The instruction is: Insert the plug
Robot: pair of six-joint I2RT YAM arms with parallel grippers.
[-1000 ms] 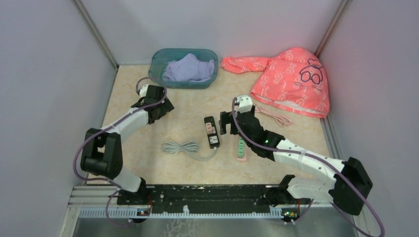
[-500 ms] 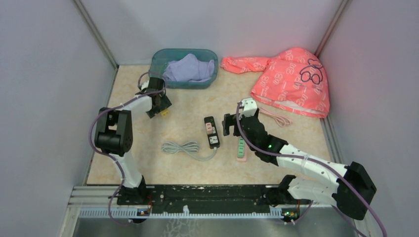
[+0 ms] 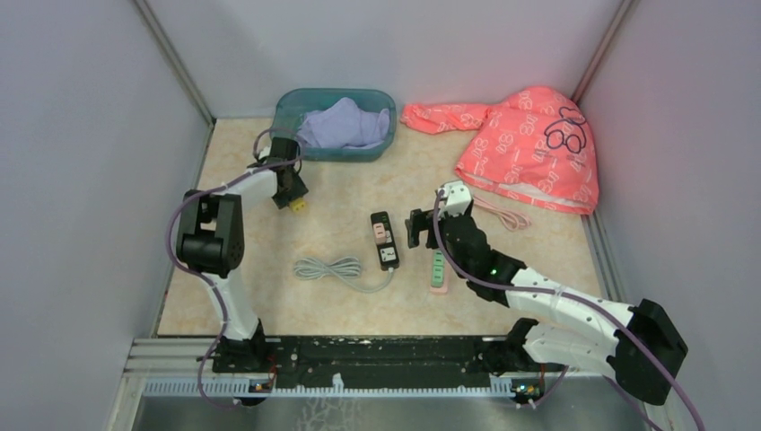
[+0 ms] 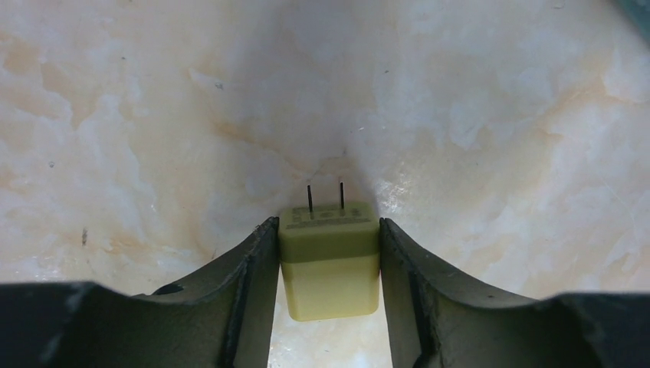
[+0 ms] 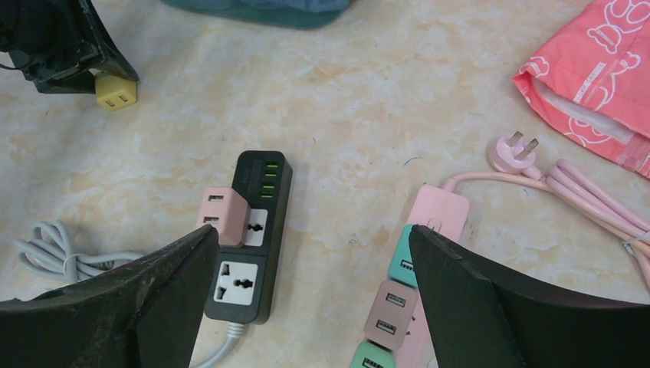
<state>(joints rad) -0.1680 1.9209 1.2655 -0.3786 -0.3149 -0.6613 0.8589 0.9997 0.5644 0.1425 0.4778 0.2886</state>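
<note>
A small yellow plug [image 4: 329, 257] lies on the marble table top with its two prongs pointing away from the camera. My left gripper [image 4: 327, 224] is shut on it, a finger pressed against each side; in the top view the plug [image 3: 297, 205] shows just beyond that gripper [image 3: 290, 196]. The black power strip [image 3: 386, 241] lies mid-table with a pink adapter [image 5: 222, 216] plugged in and a free socket [image 5: 235, 282] beside it. Above the gap between the black strip [image 5: 249, 238] and a pink strip [image 5: 438, 205], my right gripper [image 5: 314, 230] hangs open and holds nothing.
The pink strip [image 3: 438, 269] carries teal, mauve and green adapters. A coiled white cable [image 3: 328, 268] runs from the black strip. A teal basin [image 3: 334, 124] with purple cloth sits at the back, a pink garment [image 3: 529, 144] and pink cord [image 3: 502, 214] back right. Walls stand on three sides.
The left arm swung in and its gripper came down over the yellow plug and closed from wide open onto it. The right gripper barely moved, still open.
</note>
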